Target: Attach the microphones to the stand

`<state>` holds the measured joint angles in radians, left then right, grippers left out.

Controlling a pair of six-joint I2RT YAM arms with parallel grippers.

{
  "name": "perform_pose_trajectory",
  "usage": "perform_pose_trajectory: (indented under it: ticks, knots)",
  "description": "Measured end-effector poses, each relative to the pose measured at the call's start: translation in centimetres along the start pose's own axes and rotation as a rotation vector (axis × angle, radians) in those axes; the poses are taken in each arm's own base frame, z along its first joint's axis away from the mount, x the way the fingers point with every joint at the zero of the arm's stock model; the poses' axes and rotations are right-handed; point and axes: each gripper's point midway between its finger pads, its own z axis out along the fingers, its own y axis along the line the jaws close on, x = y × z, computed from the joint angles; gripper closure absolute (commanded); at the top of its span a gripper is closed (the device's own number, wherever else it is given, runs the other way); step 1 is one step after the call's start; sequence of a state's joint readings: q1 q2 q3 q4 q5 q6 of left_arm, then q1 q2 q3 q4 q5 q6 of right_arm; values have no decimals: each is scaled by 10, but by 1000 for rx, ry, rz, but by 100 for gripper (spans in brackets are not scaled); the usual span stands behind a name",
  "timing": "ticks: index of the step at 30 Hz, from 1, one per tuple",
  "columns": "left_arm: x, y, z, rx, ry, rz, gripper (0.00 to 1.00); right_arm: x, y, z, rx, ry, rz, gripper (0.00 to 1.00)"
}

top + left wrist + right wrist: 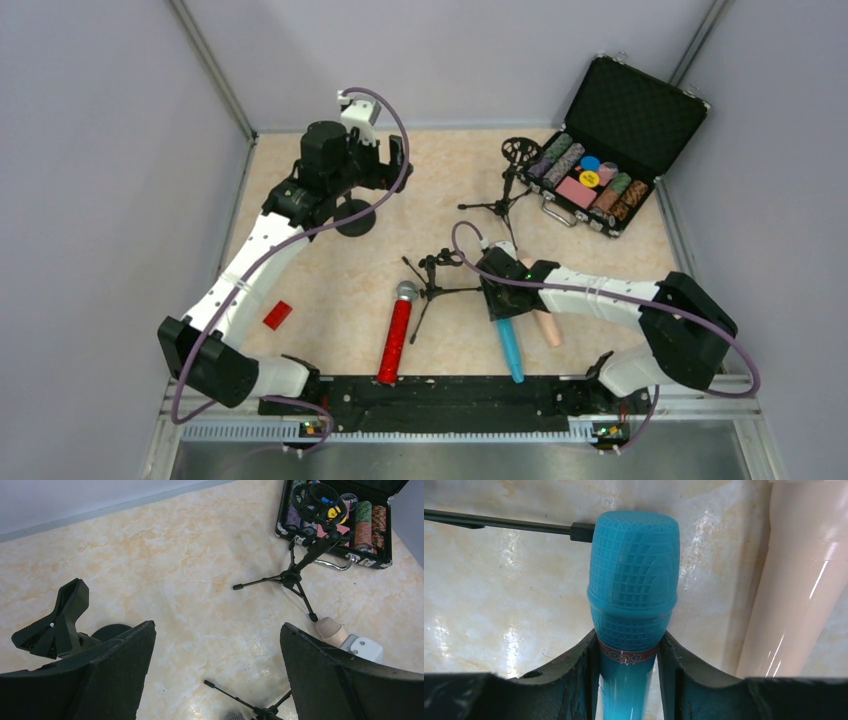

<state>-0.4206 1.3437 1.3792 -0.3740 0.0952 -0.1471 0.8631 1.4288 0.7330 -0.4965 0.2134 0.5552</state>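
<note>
Right wrist view: the right gripper [628, 641] pinched the teal-blue plastic stick microphone [634, 565] just below its head; it lay on the table [330, 290], long axis twelve-to-six, black tripod stand [436, 288] at nine o'clock.

The teal-blue plastic microphone [631, 580] has a reddish-brown band [629, 655] under its head, with pale letters readable only in part, "hone". In the open black case [630, 100] at the table's far right corner, a round clear disc [350, 500] shows "DEA".

r pincer [628, 680] pinching teal mic [633, 587], peach mic [796, 580] beside.
</note>
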Motion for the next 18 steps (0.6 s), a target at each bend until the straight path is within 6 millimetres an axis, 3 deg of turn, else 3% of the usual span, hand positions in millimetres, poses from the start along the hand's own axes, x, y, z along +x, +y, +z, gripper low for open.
perform_pose_trajectory:
  ticks: [8,18]
  knots:
    - [-3,0,-5,-2,-14,1,1,-31,9,-24,-67,-144,27,100]
    - [-9,3,-11,-27,-44,2,1,-111,6,-88,-71,-468,20,100]
